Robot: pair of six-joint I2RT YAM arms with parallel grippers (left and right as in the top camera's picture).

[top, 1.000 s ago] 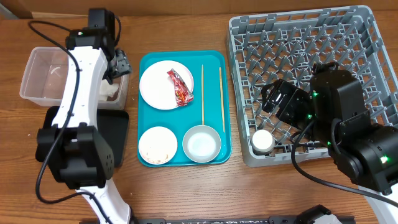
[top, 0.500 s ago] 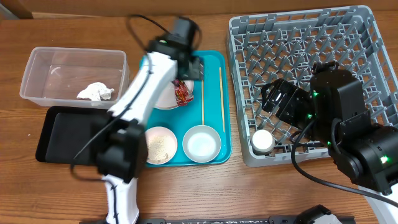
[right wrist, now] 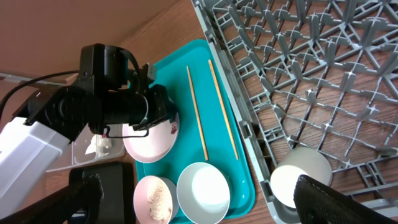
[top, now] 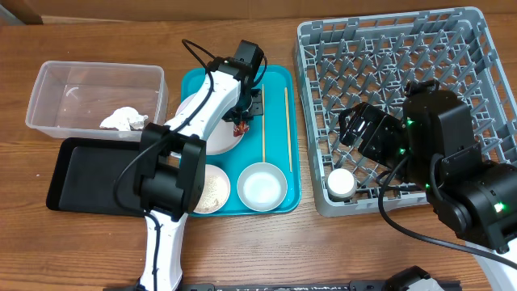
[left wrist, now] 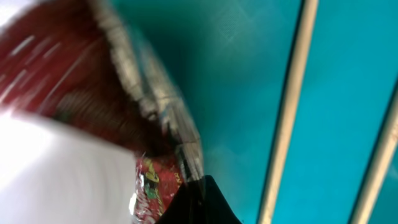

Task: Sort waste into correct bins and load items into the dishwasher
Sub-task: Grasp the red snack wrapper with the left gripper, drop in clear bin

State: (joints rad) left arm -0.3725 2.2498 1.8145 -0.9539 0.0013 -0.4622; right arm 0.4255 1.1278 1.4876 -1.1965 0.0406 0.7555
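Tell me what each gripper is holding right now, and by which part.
The left gripper is shut on the red snack wrapper, apparently pinching its crimped end seam. The right gripper is open and holds nothing.

Overhead bright, even; L wrist view v. blurred, wrapper [left wrist: 74, 81] smeared.

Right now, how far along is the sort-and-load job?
Done: tissue in the clear tub, cup in the rack. In hand: left gripper shut on the red wrapper on the large plate; right gripper open above the rack. Left: wrapper to a bin, rice on the small plate, then both plates, bowl and chopsticks from the teal tray into the rack.
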